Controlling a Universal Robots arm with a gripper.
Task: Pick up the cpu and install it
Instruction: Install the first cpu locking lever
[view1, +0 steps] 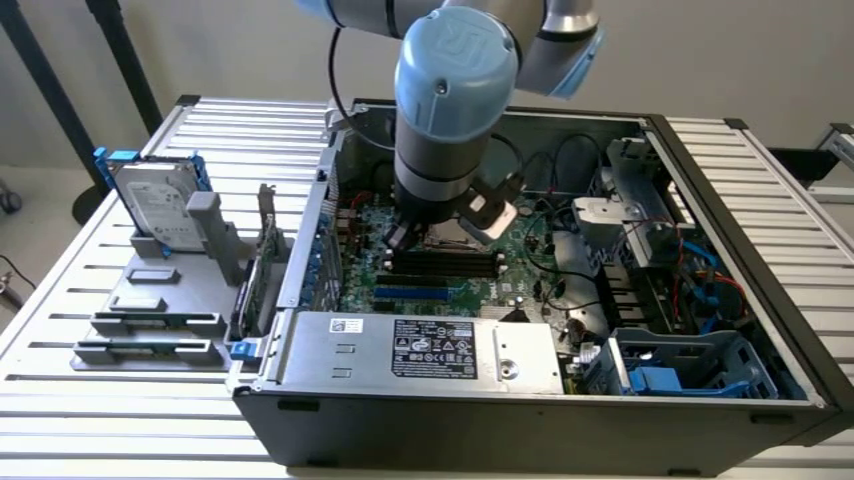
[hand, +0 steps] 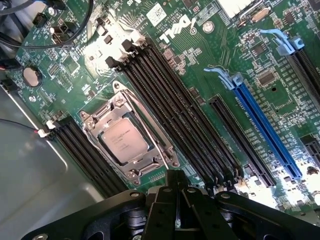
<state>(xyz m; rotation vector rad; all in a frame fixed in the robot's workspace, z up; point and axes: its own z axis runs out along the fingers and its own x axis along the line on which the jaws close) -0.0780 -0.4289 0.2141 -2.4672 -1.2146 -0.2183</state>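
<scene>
We see the arm (view1: 447, 110) reaching down into the open case (view1: 727, 160), its gripper (hand: 176, 200) poised above the motherboard (hand: 200, 60). In the wrist view the fingers (hand: 167, 192) are pressed together with no gap between them, and they hold nothing. The cpu (hand: 125, 140) lies flat inside the socket (hand: 131, 145), its silvery top framed on all sides by the metal bracket; the gripper sits just beside the socket, apart from the chip.

Taking the socket as landmark: black memory slots (hand: 175, 115) run alongside it on one flank, a second short bank of slots (hand: 85, 152) lies on the opposite flank, and the blue slot (hand: 265, 130) lies well beyond the long memory slots. A black cable (hand: 75, 30) loops over the board near the socket's far corner. Outside the case, on the exterior view's left, a hard drive (view1: 158, 205) stands in a grey holder (view1: 160, 300).

We judge the chip to be seated, but we cannot tell whether it is fully level or whether the bracket is latched. Risks from here: a chip sitting slightly skewed could bend contacts if pressed down; closed fingers descending so near the socket could strike the bracket or nudge the chip out of register; a sideways move could catch the slot clips or snag the cable.
</scene>
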